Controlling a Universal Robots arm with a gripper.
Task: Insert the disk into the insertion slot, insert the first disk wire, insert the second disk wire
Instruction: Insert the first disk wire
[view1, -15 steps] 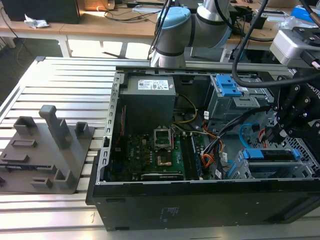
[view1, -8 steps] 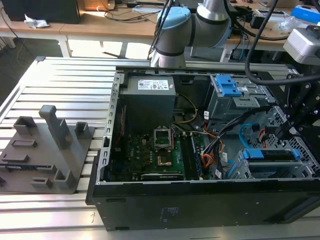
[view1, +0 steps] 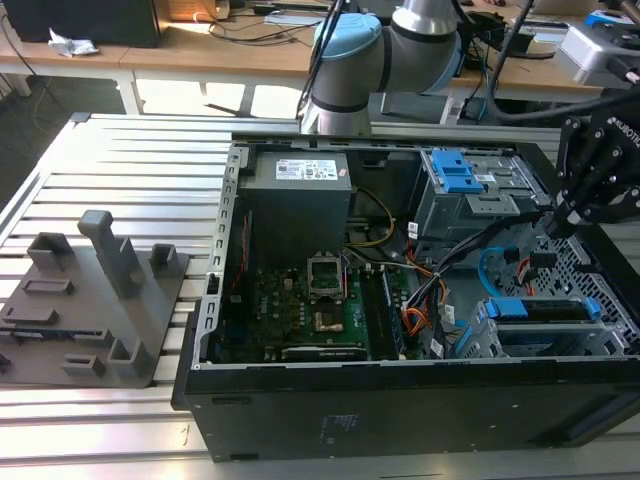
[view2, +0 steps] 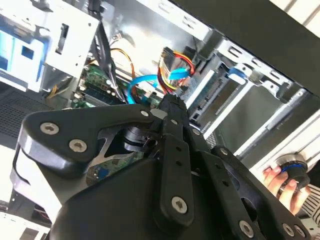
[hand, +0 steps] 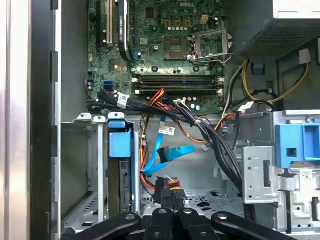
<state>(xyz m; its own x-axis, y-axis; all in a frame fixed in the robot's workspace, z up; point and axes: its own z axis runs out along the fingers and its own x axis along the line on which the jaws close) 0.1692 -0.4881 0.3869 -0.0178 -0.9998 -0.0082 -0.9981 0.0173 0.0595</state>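
While clenched on nothing, the end effector (hand: 171, 184) hangs just beside the disk (hand: 120, 145).

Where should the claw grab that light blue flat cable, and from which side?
Probably near its free end: pinch the light blue flat cable across its broad faces, since it is a thin ribbon. Come from the open side of the case; the drive cage and black wire bundle flank it.

We see the first disk wire (hand: 146, 173) loose in the case | the second disk wire (hand: 175, 152) just beyond the fingers | the disk (hand: 120, 146) in the insertion slot (hand: 82, 205), beside the fingers
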